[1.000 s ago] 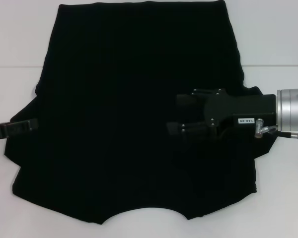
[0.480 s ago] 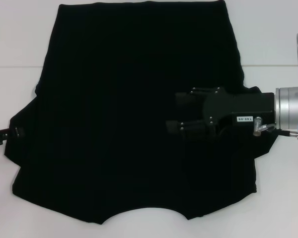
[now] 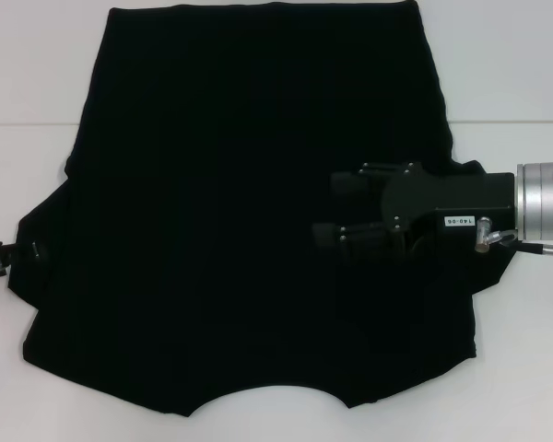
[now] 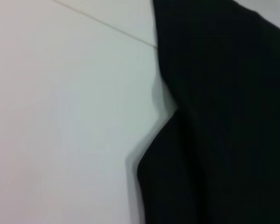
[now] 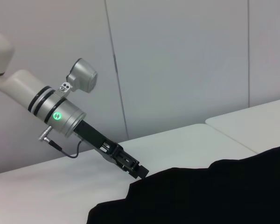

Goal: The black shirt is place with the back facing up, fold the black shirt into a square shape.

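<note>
— Where does the garment lie?

— The black shirt [image 3: 258, 212] is spread flat across the white table [image 3: 37, 64], plain side up, no lettering showing. Its straight hem runs along the far edge, and the curved neckline sits at the near edge. Both short sleeves stick out to the sides. A thin seam crosses the table and disappears under the cloth.

— And the right arm?

— The right gripper [image 3: 324, 207] reaches in from the robot's right, level over the shirt, above the fabric just inside the right sleeve. Its two black fingers [image 3: 346, 181] stand apart with a gap between them, released and holding nothing. Behind it comes the silver wrist with a small lit ring.

— The left one?

— The left gripper [image 3: 23, 250] is at the tip of the left sleeve, right at the cloth's outer edge. In the right wrist view it slants down from its silver arm to that same edge [image 5: 141, 173]. Whether its fingers are clenched on the sleeve, I cannot tell; black on black hides it.

— Its own camera?

— Only table and the sleeve's edge, with the shirt [image 4: 224, 116] filling one side.
</note>
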Available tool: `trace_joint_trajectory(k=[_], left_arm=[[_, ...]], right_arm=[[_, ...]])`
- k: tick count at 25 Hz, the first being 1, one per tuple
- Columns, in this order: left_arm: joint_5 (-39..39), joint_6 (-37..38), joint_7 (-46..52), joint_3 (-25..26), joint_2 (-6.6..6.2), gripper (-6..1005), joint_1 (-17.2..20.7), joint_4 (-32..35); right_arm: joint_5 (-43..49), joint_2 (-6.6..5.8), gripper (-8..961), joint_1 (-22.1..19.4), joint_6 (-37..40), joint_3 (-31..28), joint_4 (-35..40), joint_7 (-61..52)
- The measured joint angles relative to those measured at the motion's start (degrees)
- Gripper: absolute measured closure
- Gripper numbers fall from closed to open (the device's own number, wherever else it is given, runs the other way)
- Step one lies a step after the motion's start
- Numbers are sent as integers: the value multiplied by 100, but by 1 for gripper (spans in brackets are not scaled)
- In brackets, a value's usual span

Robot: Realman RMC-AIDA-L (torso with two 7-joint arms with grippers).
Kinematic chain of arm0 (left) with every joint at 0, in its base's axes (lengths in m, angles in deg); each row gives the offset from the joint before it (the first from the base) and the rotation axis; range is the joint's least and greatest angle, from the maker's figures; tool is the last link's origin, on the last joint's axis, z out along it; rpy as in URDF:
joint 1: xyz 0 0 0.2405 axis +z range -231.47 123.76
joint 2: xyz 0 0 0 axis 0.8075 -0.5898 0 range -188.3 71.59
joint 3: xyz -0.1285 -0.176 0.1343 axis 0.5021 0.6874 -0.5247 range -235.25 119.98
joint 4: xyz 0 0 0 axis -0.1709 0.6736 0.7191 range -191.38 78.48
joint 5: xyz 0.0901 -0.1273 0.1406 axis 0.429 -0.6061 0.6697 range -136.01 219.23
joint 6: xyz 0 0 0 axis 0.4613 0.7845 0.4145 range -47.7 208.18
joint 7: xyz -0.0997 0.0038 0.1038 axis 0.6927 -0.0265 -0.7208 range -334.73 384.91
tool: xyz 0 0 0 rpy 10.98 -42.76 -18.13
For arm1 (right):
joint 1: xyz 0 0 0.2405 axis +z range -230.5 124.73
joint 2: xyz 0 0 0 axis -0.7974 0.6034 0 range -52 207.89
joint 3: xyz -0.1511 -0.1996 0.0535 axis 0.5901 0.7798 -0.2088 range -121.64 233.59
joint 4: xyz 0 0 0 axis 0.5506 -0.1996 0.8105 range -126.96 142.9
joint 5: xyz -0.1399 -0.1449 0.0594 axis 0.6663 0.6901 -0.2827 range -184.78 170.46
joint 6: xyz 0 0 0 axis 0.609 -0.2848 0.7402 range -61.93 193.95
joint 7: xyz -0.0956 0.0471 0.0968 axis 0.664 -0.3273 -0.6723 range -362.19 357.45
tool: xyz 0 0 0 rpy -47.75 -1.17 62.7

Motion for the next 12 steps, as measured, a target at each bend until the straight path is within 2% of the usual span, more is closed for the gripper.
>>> trace_joint_trajectory(k=[12], left_arm=[[135,-5,79,-134,-29,187,-67,3]], right_arm=[[-23,-12,55,15,-5,-15,0,-9]])
